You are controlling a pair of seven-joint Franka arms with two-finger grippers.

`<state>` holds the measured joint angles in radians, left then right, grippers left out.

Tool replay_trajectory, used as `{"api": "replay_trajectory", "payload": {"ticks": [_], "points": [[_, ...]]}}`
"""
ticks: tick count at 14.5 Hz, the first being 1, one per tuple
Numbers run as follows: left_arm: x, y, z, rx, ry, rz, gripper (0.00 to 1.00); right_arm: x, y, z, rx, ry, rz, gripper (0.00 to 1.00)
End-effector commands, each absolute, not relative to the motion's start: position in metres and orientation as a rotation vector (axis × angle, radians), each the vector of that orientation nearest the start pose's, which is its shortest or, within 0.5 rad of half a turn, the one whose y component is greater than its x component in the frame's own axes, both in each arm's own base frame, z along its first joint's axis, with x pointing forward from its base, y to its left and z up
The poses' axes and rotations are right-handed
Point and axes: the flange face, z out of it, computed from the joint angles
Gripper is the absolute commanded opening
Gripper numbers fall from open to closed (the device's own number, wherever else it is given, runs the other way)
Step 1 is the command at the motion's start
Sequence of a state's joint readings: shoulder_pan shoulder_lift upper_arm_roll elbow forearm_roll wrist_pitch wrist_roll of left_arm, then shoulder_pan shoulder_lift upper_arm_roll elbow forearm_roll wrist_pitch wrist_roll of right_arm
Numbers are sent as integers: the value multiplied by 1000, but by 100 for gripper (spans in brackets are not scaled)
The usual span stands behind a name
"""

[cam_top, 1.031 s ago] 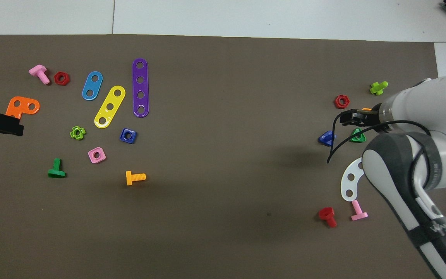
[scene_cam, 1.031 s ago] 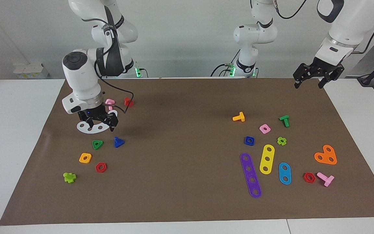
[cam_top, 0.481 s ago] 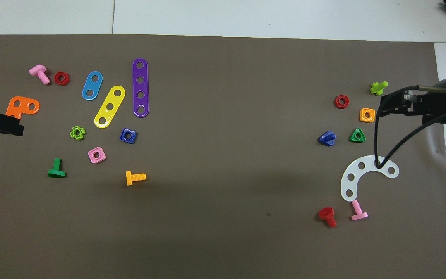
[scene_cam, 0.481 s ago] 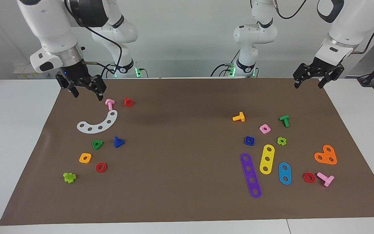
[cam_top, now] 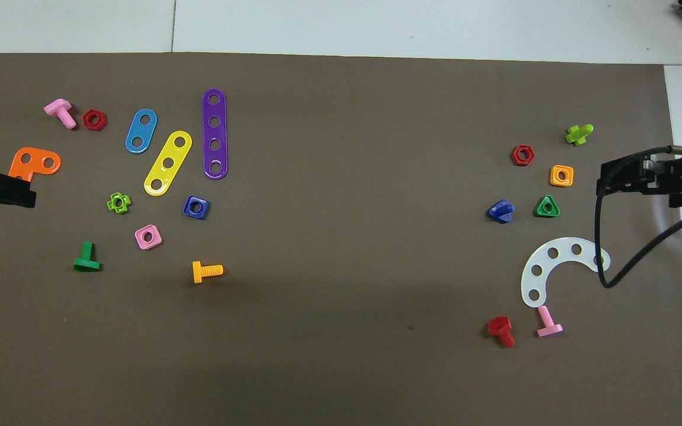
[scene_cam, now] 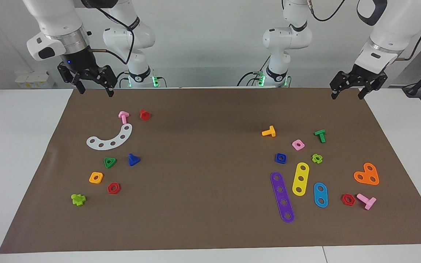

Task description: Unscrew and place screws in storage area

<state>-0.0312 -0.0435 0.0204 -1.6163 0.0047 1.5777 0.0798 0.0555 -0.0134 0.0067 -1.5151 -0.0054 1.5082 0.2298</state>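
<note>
Both grippers hang with jaws spread, empty, over the brown mat's (scene_cam: 210, 226) opposite ends: right gripper (scene_cam: 93, 86), left gripper (scene_cam: 348, 90). The mat's middle is bare; the blue screw (scene_cam: 133, 159) lies toward the right arm's end.

Object: small dark-blue plastic bolt (scene_cam: 133, 159) (cam_top: 500, 211) with triangular head
Pose: tipped on its side
Location: found on brown mat, toward the right arm's end, beside green triangular nut (scene_cam: 109, 162) (cam_top: 546, 206)

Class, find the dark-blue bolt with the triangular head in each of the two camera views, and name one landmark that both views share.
Facing view: dark-blue bolt lies on the mat toward the right arm's end, beside the green triangular nut.
Overhead view: the bolt lies beside the same green nut.
Shared landmark: the white curved strip, nearer to the robots than the bolt.
</note>
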Motion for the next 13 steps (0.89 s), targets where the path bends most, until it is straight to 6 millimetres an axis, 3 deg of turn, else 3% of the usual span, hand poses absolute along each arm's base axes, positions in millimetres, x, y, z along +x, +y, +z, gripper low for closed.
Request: {"api": "replay_trajectory", "payload": {"ticks": [1, 13], "points": [[535, -3, 629, -3115, 144, -1, 100, 524, 28, 639, -3119, 179, 32, 100], [534, -3, 629, -3115, 143, 1, 100, 528, 28, 635, -3120, 107, -2, 100]]}}
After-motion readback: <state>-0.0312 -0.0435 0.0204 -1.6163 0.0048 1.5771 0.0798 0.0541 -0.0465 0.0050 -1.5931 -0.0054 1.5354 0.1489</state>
